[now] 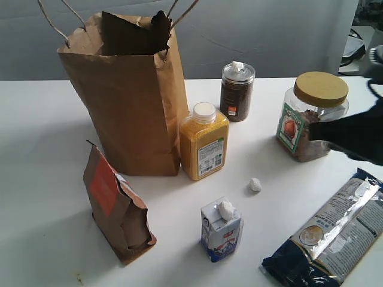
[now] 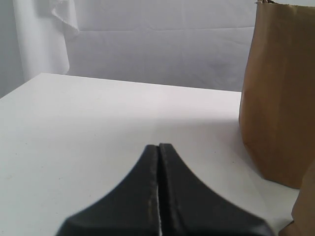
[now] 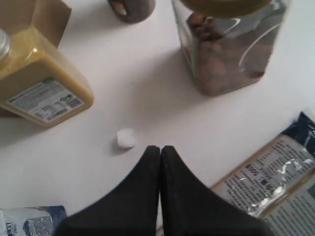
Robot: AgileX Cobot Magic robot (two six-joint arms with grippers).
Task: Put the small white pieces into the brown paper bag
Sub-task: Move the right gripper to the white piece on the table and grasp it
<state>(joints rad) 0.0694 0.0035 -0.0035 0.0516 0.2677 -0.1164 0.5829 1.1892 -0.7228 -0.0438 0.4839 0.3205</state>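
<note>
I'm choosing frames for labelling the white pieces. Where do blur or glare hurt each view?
Exterior view: the right gripper is a dark blur at the edge, and glare streaks the blue packet. Left wrist view: the left gripper is out of focus near the lens, the brown paper bag sharp. Right wrist view: the white piece is slightly soft.

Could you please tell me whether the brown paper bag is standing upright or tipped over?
Upright: the brown paper bag stands on its base, its open jagged mouth facing up.
</note>
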